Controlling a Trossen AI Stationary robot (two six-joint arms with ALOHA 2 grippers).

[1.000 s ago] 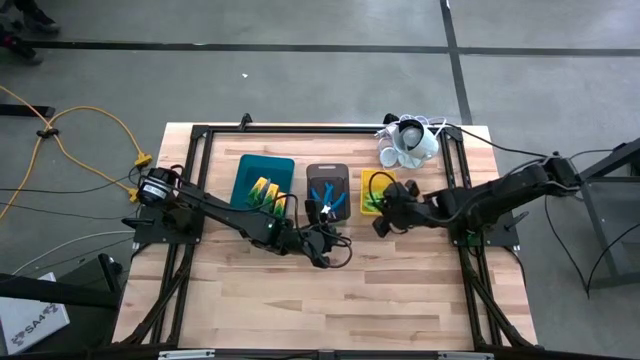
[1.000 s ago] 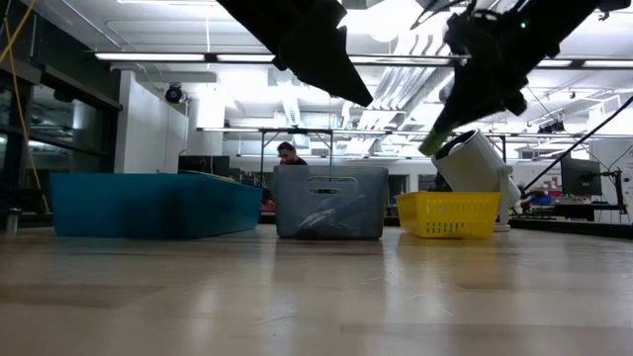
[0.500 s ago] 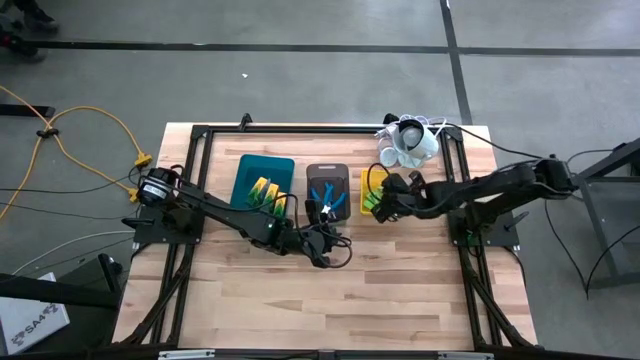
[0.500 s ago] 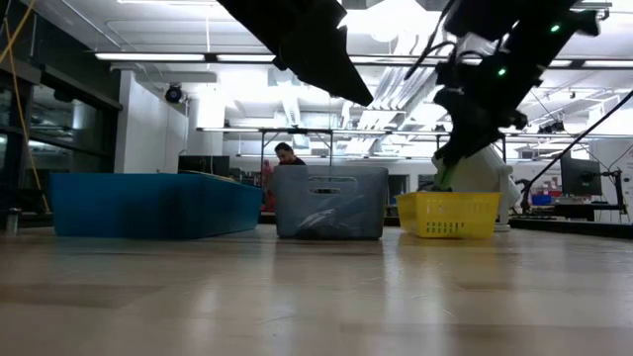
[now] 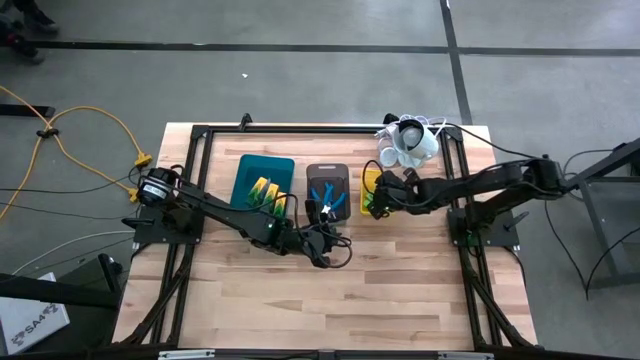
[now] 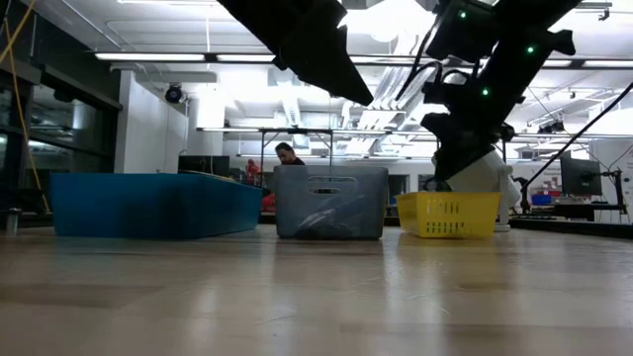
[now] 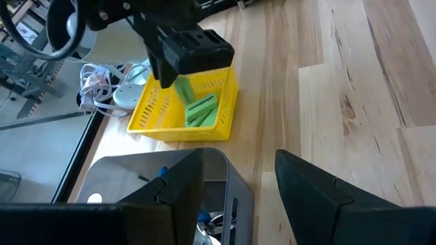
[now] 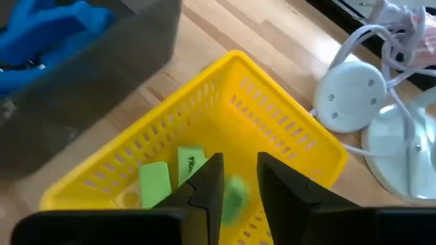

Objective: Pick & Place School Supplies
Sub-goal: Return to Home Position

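Note:
My right gripper [image 8: 240, 180] hangs over the yellow tray [image 8: 286, 122], tipped down, its fingers a little apart. A short green stick [image 8: 235, 197] shows blurred just under the fingertips; in the left wrist view that green stick [image 7: 184, 88] slants below the black gripper. More green sticks [image 7: 202, 109] lie on the yellow tray's floor. Blue-handled pliers [image 5: 328, 195] lie in the grey tray [image 5: 328, 172]. Yellow-and-green boxes [image 5: 263, 190] lie in the teal tray [image 5: 262, 165]. My left gripper [image 7: 238, 160] waits open above the grey tray's near end, holding nothing. My right gripper points down at a slant into the yellow tray, with the green stick's upper end [image 7: 181, 82] right at its fingertips. I cannot tell whether the fingers touch the stick. The stick is clear of the tray floor and tilted.
A white cup-like cluster with cords [image 5: 408, 143] stands just beyond the yellow tray at the table's far right. Black frame rails [image 5: 300, 130] run around the table. Bare wood [image 5: 330, 300] stretches toward the near edge. A person [image 6: 287, 153] shows far behind.
My right gripper has moved toward the table's far left and down, from the yellow tray's near right corner to above the tray, tipping more steeply. The green stick has come down with it.

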